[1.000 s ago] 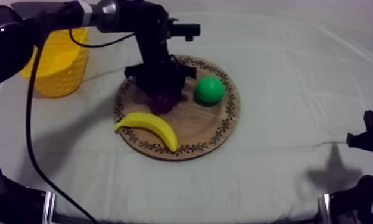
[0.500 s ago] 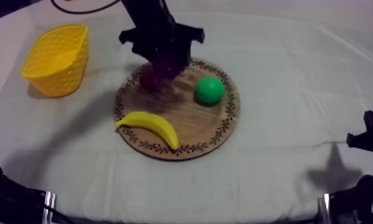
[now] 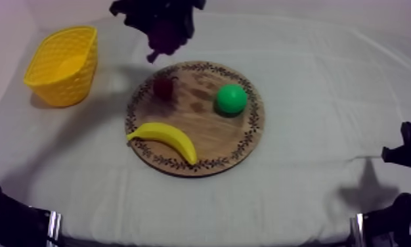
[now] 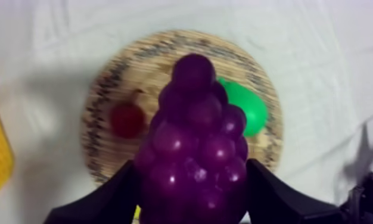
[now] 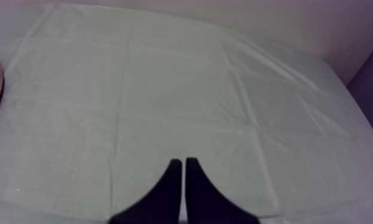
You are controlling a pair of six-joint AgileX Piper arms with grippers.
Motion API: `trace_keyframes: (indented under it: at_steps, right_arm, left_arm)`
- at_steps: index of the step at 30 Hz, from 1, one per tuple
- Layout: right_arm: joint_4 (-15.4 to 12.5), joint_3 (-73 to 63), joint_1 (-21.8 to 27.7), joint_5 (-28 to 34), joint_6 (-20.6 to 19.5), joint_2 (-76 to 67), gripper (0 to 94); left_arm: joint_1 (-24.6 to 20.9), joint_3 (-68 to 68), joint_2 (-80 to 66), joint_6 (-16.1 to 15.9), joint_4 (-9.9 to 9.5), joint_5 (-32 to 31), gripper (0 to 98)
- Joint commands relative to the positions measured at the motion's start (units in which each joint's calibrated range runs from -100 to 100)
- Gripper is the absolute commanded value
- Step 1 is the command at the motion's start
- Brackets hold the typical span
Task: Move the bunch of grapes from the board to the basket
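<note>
One bunch of grapes (image 4: pixel 195 137) hangs pinched in my left hand (image 3: pixel 157 16), above the far edge of the wooden board (image 3: pixel 211 141). Carrying step, I judge: next, swing left over the yellow basket (image 3: pixel 67 85) at the bench (image 3: pixel 326 85) far-left corner, then release. My right hand (image 5: pixel 180 179) rests pressed together.

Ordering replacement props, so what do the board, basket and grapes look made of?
The round board looks like matte wood: brown grain, patterned rim. The yellow basket: likely moulded plastic, lattice walls. The bunch of grapes seems glossy plastic or rubber: highlights on purple balls.
</note>
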Motion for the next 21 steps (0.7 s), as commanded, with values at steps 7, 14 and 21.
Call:
trace_keyframes:
  at_steps: [7, 14, 21]
  right_arm:
    - [-0.01, -0.05, 0.00, 0.04, -0.01, -0.02, 0.3]
    - [-0.01, -0.05, 0.00, 0.04, -0.01, -0.02, 0.3]
    - [-0.01, -0.05, 0.00, 0.04, -0.01, -0.02, 0.3]
  left_arm:
    - [-9.11, 0.21, 0.72, -3.51, -1.28, 0.29, 46.7]
    - [-16.48, 0.48, 0.46, -6.16, -2.39, 0.33, 46.8]
    - [-22.32, -0.20, -0.04, -7.69, -3.28, 1.31, 46.9]
